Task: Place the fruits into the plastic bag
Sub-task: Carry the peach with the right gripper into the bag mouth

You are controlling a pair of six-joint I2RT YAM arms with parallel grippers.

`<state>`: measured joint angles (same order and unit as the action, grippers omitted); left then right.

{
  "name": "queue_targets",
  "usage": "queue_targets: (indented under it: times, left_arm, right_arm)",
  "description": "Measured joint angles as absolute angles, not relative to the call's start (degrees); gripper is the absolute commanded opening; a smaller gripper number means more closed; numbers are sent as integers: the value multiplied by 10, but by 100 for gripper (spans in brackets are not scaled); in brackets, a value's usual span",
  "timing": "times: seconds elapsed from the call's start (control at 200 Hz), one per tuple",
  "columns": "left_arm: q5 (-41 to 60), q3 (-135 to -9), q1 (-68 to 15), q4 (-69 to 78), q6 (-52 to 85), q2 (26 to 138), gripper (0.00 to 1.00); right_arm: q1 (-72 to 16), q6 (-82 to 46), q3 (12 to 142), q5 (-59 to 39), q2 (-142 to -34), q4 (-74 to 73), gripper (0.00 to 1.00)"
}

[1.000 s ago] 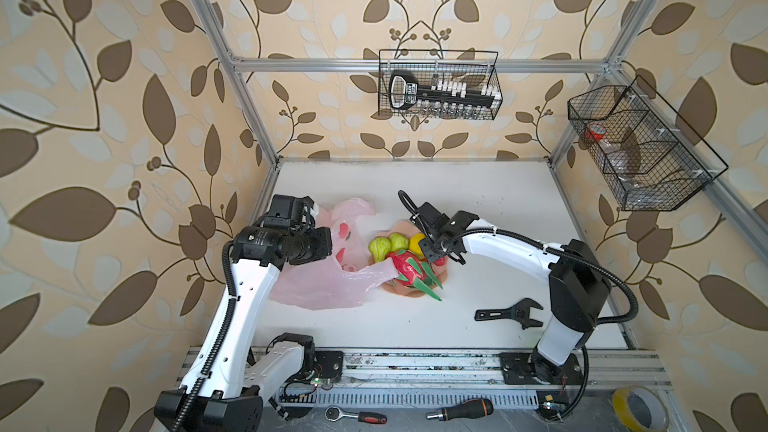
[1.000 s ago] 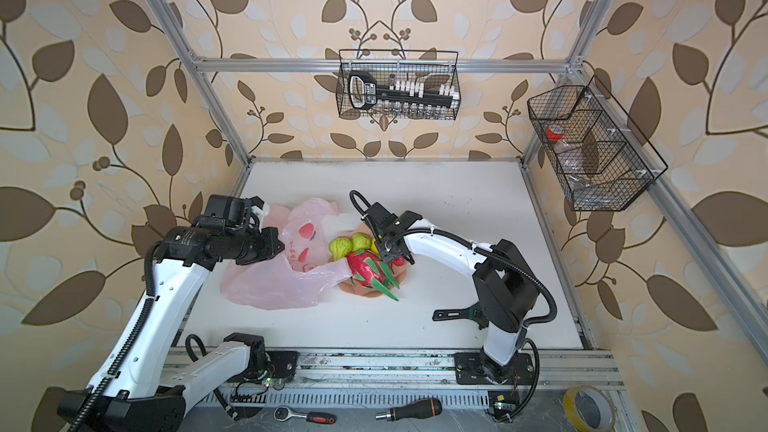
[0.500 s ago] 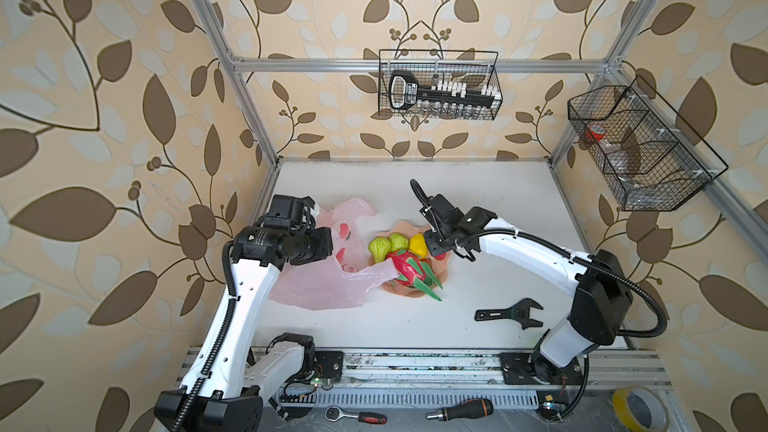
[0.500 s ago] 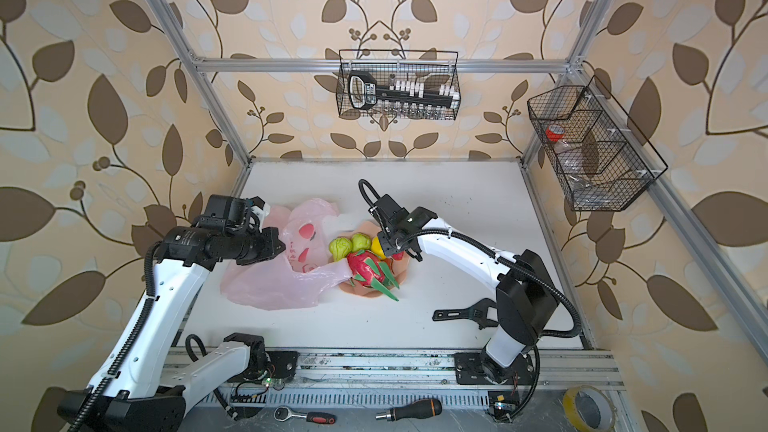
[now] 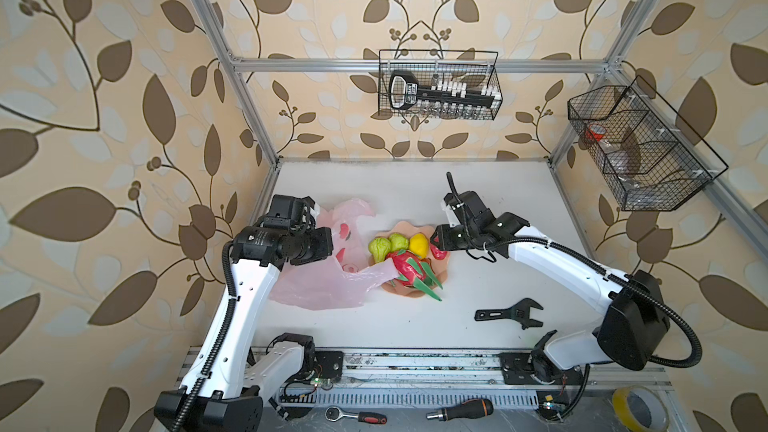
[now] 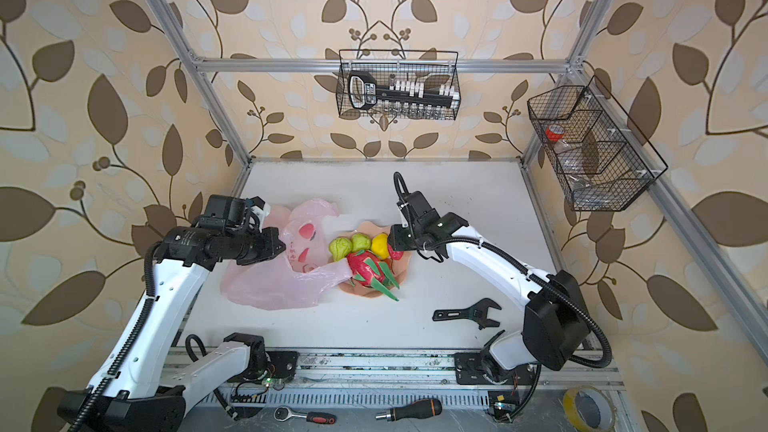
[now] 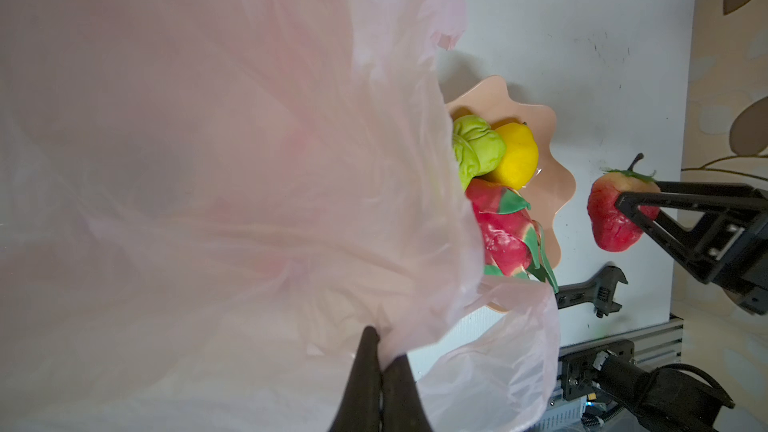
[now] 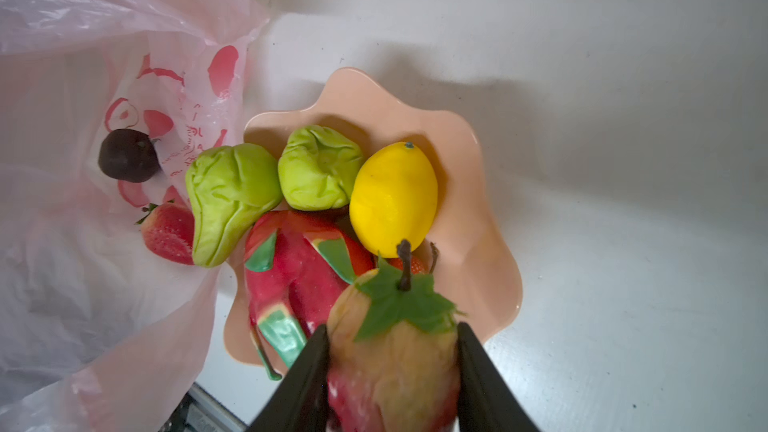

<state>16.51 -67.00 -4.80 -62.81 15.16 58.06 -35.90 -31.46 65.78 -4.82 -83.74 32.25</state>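
At bowl's 3 o'clock edge: strawberry mid-transfer

Step in hand: right gripper [image 8: 392, 328] is clamped on a strawberry [image 7: 611, 218] above the bowl [image 8: 478, 209] rim. The left gripper [image 7: 384, 347] pinches shut on the plastic bag [image 5: 320, 288], at the bowl's 9 o'clock. Next, probably: carry across and release inside the mouth.

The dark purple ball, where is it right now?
The dark purple ball lies inside the pale pink plastic bag on the left of both top views; the right wrist view shows it near a red strawberry and a green pear.
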Motion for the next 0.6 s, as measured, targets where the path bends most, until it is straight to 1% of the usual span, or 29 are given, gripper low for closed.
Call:
queue_targets:
  times: [0.375,0.6]
  left_arm:
    - [166,-670,-48,-628,152,577,0]
    - [166,-670,-48,-628,152,577,0]
  right_arm:
    - [-322,-385,608,-159,-836,227,42]
    - [-317,-486,551,-249,-838,86,42]
